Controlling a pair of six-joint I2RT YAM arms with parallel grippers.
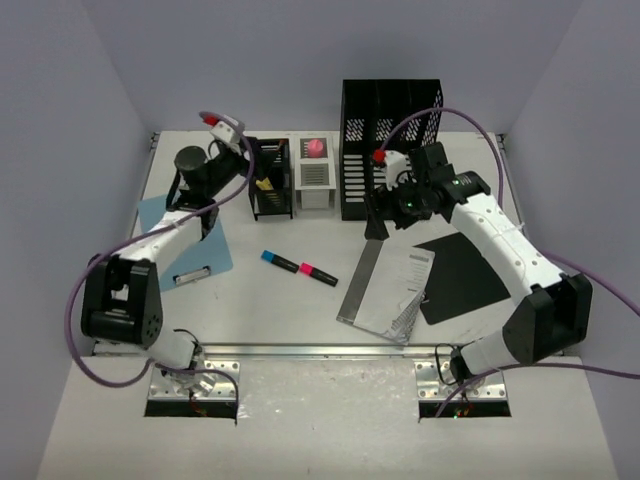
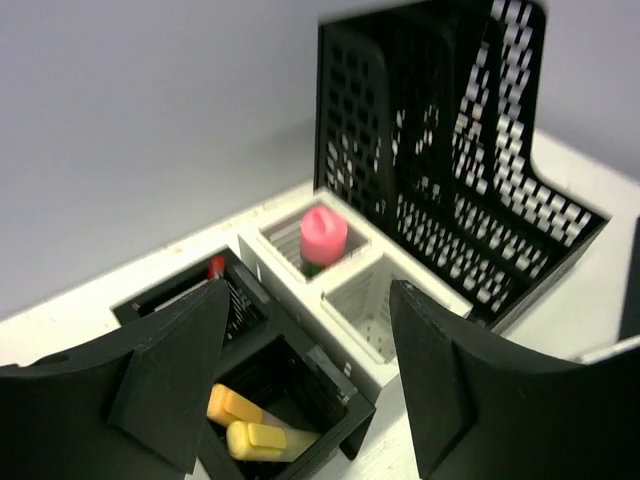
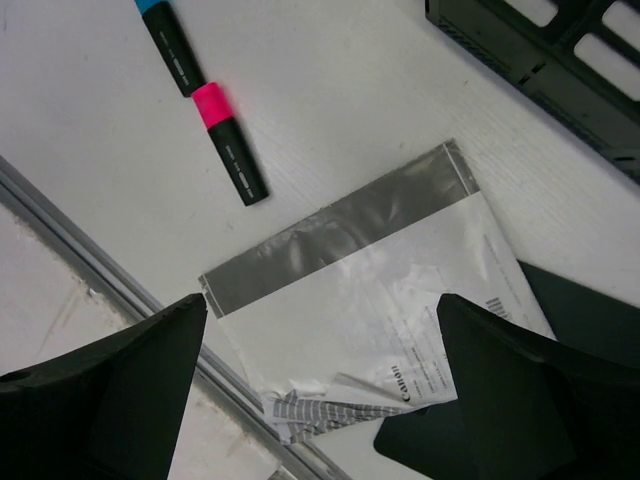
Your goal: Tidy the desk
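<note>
White desk [image 1: 280, 312] carries pink-capped marker [image 1: 320, 274] and booklet [image 1: 385, 290].

desk [image 1: 290, 310] — white | file rack [image 1: 392, 105] — black (perforated grid) | pink-capped marker [image 1: 319, 274] | blue-capped marker [image 1: 280, 262]

Desk [image 1: 250, 312] — white flat tabletop, metal rail along near edge, lilac walls around.

Pale lilac walls [image 1: 330, 50] are closing in the white table [image 1: 270, 325] behind it, to its left and to its right. A metal rail [image 1: 320, 349] is running along the table's near edge. Soft, even light is falling on the table, throwing faint shadows.
</note>
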